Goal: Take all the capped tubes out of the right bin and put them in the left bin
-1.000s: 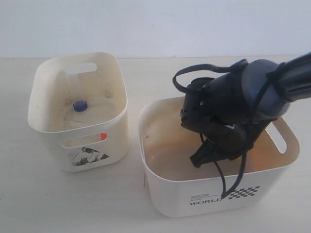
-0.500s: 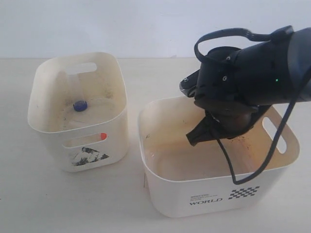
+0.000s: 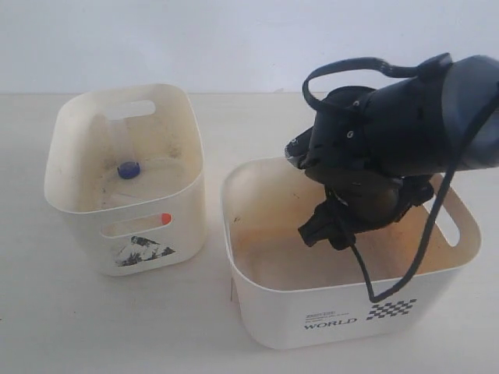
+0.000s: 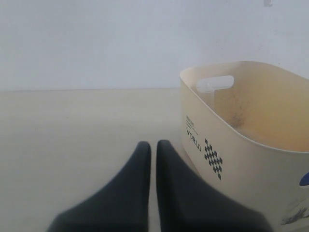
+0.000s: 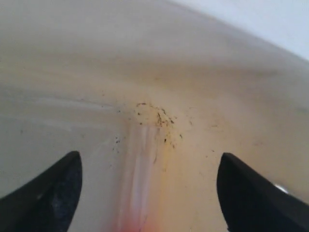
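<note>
Grippers: right gripper (image 3: 323, 230) is low inside the right bin (image 3: 257, 312), at about 1 o'clock of its floor. Its jaws are spread wide and grip nothing, probably set to straddle a tube before closing. Between the jaws in the right wrist view lies a pale streak (image 5: 140, 154), reddish at one end. It is likely a tube on the bin floor but too blurred to confirm, and the arm hides that spot in the exterior view. The left gripper (image 4: 152, 144) has its fingers drawn almost together with nothing between them. It hangs outside the bins, apparently parked clear of the work. The left bin (image 3: 66, 195), at 9 o'clock of the scene, holds a blue-capped tube (image 3: 129, 168) on its floor, and an orange-red cap (image 3: 165, 218) shows through its front slot. By this count two tubes are delivered and one is pending. Markings: the right bin's front reads "WORLD", with small illegible lines above and a black checkered mark at 3 o'clock of the word. The left bin's front carries a dark picture sticker (image 3: 144, 251) with no legible text.
</note>
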You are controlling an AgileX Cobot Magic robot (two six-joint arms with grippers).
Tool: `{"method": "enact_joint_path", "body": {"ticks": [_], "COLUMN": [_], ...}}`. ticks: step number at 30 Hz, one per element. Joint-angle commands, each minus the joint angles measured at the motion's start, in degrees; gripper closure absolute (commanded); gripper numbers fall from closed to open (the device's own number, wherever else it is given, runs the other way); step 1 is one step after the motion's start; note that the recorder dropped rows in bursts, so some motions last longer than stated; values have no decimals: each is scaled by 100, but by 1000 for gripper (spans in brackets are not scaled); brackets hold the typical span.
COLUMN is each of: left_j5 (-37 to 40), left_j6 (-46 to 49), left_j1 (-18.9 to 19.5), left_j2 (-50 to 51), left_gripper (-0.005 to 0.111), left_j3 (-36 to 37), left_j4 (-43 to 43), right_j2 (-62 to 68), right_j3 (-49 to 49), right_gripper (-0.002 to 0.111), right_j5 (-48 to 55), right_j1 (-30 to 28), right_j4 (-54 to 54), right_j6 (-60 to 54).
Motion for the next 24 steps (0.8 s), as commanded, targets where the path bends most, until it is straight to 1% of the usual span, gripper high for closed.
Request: {"method": "enact_joint_path", "body": {"ticks": [1, 12, 24], "left_j5": [-36, -36, -36], "left_j6": [-54, -54, -54], "left_j1": [2, 2, 2], "left_j2": [3, 3, 3], "left_gripper": [102, 102, 102], "left_j3": [-21, -21, -21], "left_j4": [-36, -36, -36], "right_j2": [286, 608, 611], "right_j3": [-15, -15, -15], "right_gripper": [41, 41, 41], "right_j5": [149, 63, -100], "right_j1": [-22, -32, -32], "right_j4": [-15, -15, -15], "right_j6": [-8, 208, 392]}}
